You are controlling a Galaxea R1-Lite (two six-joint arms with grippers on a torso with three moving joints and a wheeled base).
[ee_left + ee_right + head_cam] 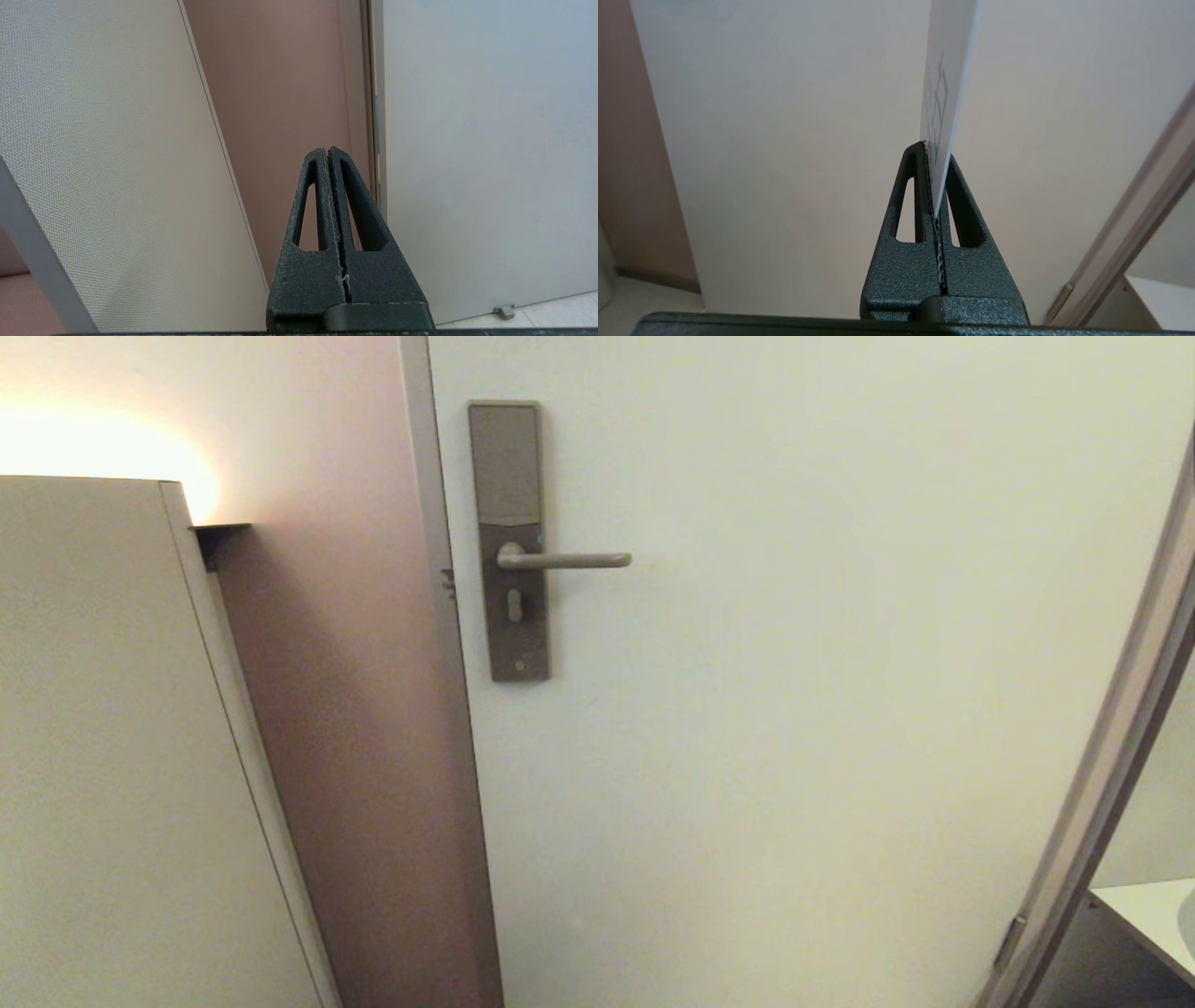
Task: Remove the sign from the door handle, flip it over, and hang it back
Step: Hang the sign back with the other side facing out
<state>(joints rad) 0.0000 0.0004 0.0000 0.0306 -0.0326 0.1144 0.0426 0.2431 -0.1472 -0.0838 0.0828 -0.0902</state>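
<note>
- The door (840, 709) fills most of the head view, pale and shut, with a pinkish wall (345, 709) along its edge and a cream panel (103, 756) nearer the robot's left.
- The lock plate (509, 457) stands tall near the door's edge; the handle (569, 560) sticks out level from it and is bare, with nothing hanging on it.
- Neither arm shows in the head view.
- The right hand (934, 154) is closed tight on the sign (948, 70), pinching its lower edge; the card rises straight up from the fingertips, seen nearly edge-on, with a white face and faint grey-green lettering towards the camera. The door lies behind it.
- The left hand (327, 150) is closed with nothing in it, pointing at the seam between the wall and the door, low near the floor.
- Handling, as I judge it: the sign looks thin, light and fairly stiff, since it stands up unsupported from an edge pinch. Its faces look smooth, so it may slip or swing in a two-finger pinch.
- Holding the end away from the hole seems best, leaving the hole free to thread over the handle's tip.
- The hole itself is out of view.
</note>
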